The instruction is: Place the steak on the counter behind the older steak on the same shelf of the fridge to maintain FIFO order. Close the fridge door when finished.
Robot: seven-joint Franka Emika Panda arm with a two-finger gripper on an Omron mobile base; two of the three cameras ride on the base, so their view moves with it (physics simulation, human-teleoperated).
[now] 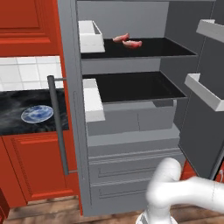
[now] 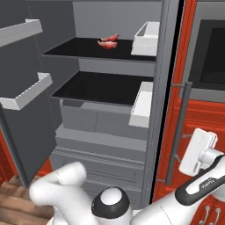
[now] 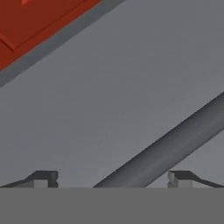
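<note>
plate [image 1: 37, 113]: blue-and-white patterned, lying flat, left of the open appliance.
wall tiles [image 1: 26, 72]: white, behind and above the plate.
oven [image 2: 211, 57]: dark-fronted, set in red cabinetry [image 2: 206, 118].
floor [image 1: 43, 209]: wooden planks.

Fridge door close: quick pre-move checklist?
1. Both steaks on the upper shelf: ok, the steak lies behind the older steak.
2. Gripper open: ok, fingertips apart.
3. Gripper empty: ok, nothing between the fingertips.
4. Door handle lined up: ok in the hand view, the bar crosses between the fingertips.
5. Contact with the handle: cannot tell.
6. Fridge doors shut: not ok, both stand open.
</note>
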